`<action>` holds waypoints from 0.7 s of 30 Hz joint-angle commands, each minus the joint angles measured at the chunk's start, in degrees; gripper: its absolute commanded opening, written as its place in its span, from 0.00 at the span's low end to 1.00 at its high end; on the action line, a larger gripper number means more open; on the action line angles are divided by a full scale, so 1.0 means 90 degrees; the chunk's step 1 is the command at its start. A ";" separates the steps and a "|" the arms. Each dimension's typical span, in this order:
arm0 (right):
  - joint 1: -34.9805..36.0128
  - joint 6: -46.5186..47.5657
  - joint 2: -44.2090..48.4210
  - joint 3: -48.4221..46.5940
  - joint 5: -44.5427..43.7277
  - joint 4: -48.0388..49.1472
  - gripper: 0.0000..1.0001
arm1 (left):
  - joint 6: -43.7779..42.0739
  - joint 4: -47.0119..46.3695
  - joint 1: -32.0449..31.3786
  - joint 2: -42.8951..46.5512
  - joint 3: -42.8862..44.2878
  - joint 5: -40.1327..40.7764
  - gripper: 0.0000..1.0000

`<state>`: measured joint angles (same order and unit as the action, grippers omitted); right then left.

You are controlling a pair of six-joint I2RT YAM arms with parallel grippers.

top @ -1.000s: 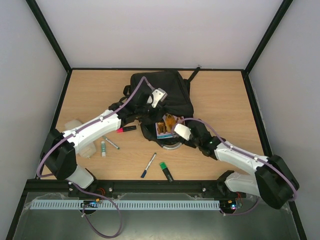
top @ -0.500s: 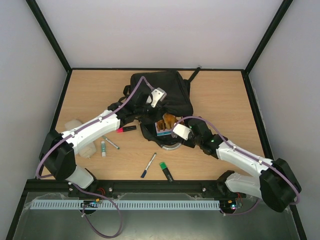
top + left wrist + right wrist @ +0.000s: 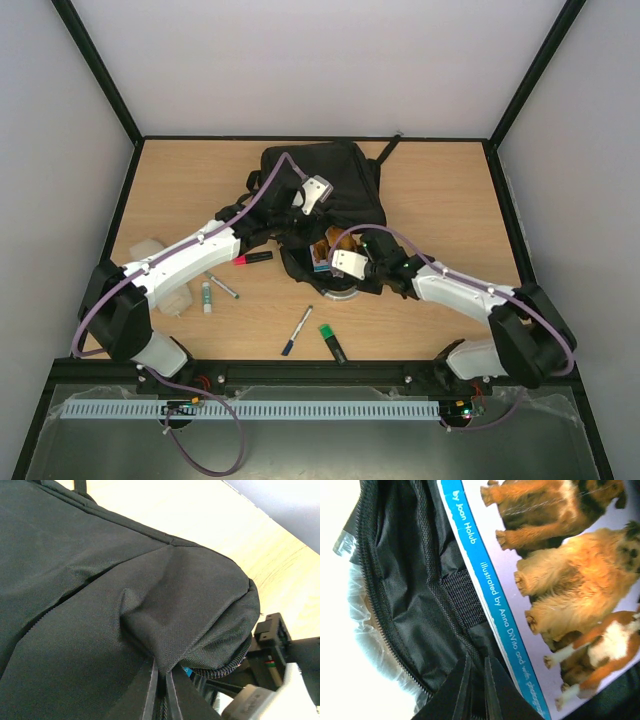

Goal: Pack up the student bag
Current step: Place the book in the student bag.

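Observation:
The student bag [image 3: 335, 185], black and soft, lies at the middle back of the table with its mouth facing me. Inside the mouth lies a book with dogs on its cover [image 3: 326, 252] [image 3: 560, 580]. My left gripper [image 3: 303, 207] is shut on a raised fold of the bag's outer fabric [image 3: 150, 625], its fingertips [image 3: 161, 672] pinched together on it. My right gripper [image 3: 328, 264] is at the lower lip of the mouth. It is shut on the bag's black lining [image 3: 445, 600] beside the zipper [image 3: 380, 610], just left of the book; the gripper [image 3: 476, 667] has fabric between its jaws.
Loose on the table before the bag are a pink highlighter [image 3: 252, 258], a glue stick [image 3: 207, 296], a grey pen [image 3: 222, 286], a blue pen [image 3: 297, 330] and a green marker [image 3: 332, 342]. A translucent container [image 3: 160, 270] sits at the left. Clear plastic [image 3: 365, 630] lies under the bag's lip.
My right gripper has moved left to the lip of the bag's mouth and closed on the lining. The left arm and its grip have not moved.

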<state>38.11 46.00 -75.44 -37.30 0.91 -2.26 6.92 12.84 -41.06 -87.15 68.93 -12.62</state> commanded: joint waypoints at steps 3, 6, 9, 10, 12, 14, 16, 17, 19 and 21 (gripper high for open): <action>0.0043 0.0130 -0.0720 -0.0401 -0.0089 0.0124 0.06 | 0.0061 -0.0284 0.0021 0.0282 0.0027 -0.0228 0.02; 0.0043 -0.0067 -0.1031 -0.0477 -0.0451 0.0638 0.02 | 0.0071 -0.0284 0.0021 0.0289 0.0028 -0.0259 0.02; 0.0043 -0.0099 -0.1328 -0.0537 -0.0888 0.1243 0.01 | 0.0071 -0.0284 0.0021 0.0274 0.0028 -0.0301 0.02; 0.0043 -0.0079 -0.1445 -0.0539 -0.0988 0.1402 0.02 | 0.0066 -0.0284 0.0021 0.0270 0.0027 -0.0316 0.02; 0.0043 -0.0067 -0.1611 -0.0543 -0.1198 0.1738 0.02 | 0.0085 -0.0299 0.0021 0.0255 0.0022 -0.0343 0.02; 0.0052 -0.0107 -0.1737 -0.0520 -0.1468 0.2141 0.02 | 0.0105 -0.0319 0.0021 0.0250 0.0009 -0.0348 0.02; 0.0079 -0.0172 -0.1870 -0.0507 -0.1824 0.2565 0.03 | 0.0110 -0.0331 0.0021 0.0233 -0.0009 -0.0355 0.02; 0.0085 -0.0203 -0.1944 -0.0496 -0.1985 0.2760 0.03 | 0.0107 -0.0333 0.0021 0.0215 -0.0003 -0.0347 0.02; 0.0110 -0.0204 -0.2067 -0.0462 -0.2263 0.3100 0.03 | 0.0117 -0.0333 0.0021 0.0193 0.0006 -0.0381 0.02; 0.0135 -0.0131 -0.2208 -0.0432 -0.2504 0.3376 0.03 | 0.0129 -0.0336 0.0021 0.0182 0.0000 -0.0394 0.02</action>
<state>38.57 45.23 -93.10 -40.86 -14.79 18.96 7.22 12.82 -40.84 -87.15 68.93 -13.41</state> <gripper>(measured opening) 0.030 0.027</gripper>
